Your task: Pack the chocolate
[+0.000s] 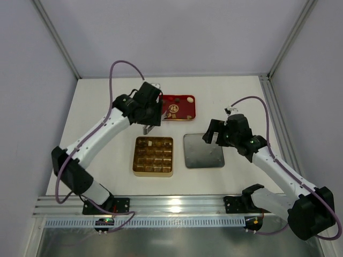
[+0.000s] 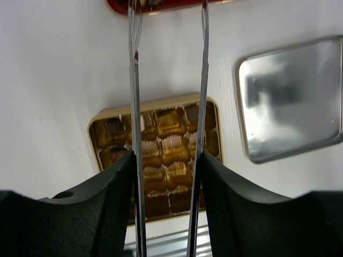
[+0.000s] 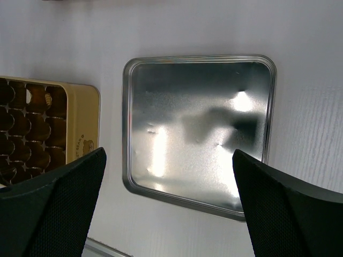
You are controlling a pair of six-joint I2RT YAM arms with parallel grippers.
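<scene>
My left gripper [image 1: 150, 119] is shut on a pair of long metal tweezers [image 2: 202, 80]. The tweezer arms stand apart, and their tips reach the near edge of the red tray [image 1: 185, 113]. Whether a piece sits between the tips is cut off from view. A few chocolate pieces lie in the tray, one of them cream-white [image 1: 188, 99]. The gold gridded box [image 1: 135, 160] lies below the left gripper [image 2: 167, 160], with chocolate [image 2: 171, 122] in several cells. My right gripper [image 1: 214, 136] hangs open and empty over the silver lid [image 1: 203, 152].
The silver lid [image 3: 198, 128] lies flat just right of the gold box [image 3: 80, 123]. Grey walls close in the table on both sides and at the back. An aluminium rail [image 1: 171, 203] runs along the near edge by the arm bases.
</scene>
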